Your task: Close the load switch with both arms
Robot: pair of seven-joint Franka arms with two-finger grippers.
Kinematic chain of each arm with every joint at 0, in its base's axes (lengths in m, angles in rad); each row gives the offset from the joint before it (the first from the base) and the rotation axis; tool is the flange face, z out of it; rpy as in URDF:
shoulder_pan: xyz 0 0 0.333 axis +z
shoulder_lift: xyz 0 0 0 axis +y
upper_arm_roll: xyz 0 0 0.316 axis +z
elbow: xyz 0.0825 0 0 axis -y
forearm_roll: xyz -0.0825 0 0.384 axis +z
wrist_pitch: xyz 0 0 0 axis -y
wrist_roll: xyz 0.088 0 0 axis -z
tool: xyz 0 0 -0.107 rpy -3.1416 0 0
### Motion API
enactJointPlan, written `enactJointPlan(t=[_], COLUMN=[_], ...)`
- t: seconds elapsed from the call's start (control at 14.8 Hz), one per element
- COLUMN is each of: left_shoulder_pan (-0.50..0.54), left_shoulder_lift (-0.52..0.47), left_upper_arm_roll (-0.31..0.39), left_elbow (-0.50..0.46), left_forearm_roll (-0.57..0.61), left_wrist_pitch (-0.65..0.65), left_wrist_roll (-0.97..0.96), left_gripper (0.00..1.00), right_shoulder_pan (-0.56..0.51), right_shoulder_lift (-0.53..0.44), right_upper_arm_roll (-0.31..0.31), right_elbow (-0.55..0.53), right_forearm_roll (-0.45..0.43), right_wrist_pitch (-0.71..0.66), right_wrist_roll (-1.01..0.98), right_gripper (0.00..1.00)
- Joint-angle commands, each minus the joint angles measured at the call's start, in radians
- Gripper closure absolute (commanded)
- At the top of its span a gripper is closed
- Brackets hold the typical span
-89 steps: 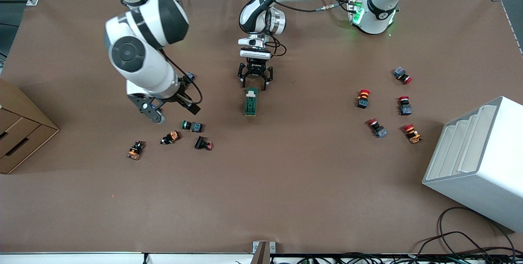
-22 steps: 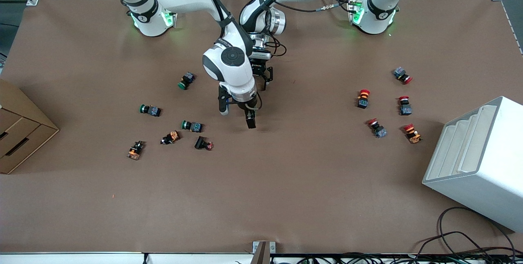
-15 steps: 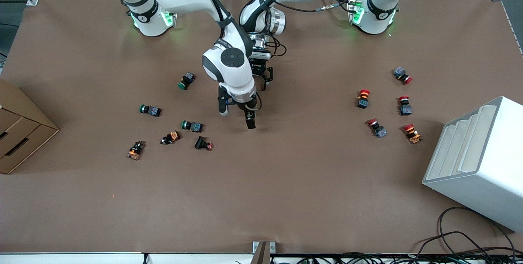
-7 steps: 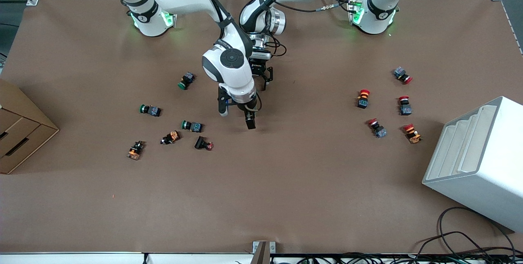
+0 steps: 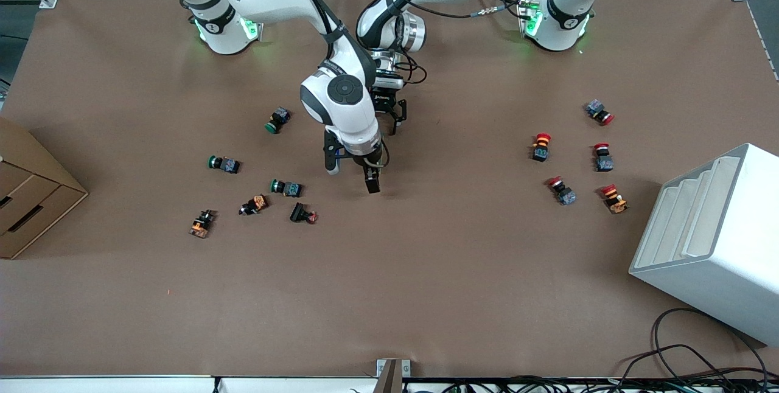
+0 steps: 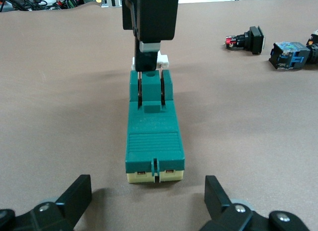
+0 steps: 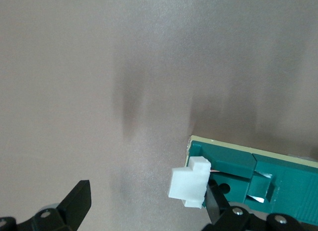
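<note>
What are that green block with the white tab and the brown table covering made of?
The load switch looks like moulded plastic: matte dark green body, cream base edge, ribbed panel, crisp corners. Its white tab seems the same hard plastic. The table covering looks like matte brown paper or thin sheet, faintly creased; I cannot be sure which.

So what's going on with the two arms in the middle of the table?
Both arms are working at the load switch, which lies flat mid-table. The right gripper is open, with one finger set down at the switch's white tab, seemingly against it. The left gripper is open too, low at the switch's cream end, with a finger on either side and neither touching it.
</note>
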Motion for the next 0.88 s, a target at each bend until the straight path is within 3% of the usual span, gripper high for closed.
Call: enactJointPlan(t=[0.0,0.2,0.4,0.81], left_shoulder_pan=[0.001,0.001,0.001,0.004], left_shoulder_lift=[0.062,0.062,0.062,0.056], left_upper_arm_roll=[0.007,0.007,0.007,0.005], left_elbow=[0.021,0.023,0.024,0.038], left_forearm_roll=[0.002,0.003,0.003,-0.009], left_wrist_pitch=[0.021,0.021,0.021,0.021], left_wrist_roll=[-0.005,-0.005,-0.005,0.033], left_gripper=[0.01,0.01,0.01,0.01], right_shoulder_pan=[-0.081,-0.153,-0.196,-0.344], right_shoulder_lift=[0.004,-0.044,-0.08,-0.2], right_upper_arm_roll=[-0.03,0.02,0.023,0.023], right_elbow=[0.124,0.148,0.204,0.216], right_forearm_roll=[-0.052,0.005,0.1,0.143], right_wrist_pitch=[-0.112,-0.19,-0.326,-0.544], right_wrist_roll=[-0.11,-0.186,-0.334,-0.755], right_gripper=[0.0,0.0,0.0,0.0])
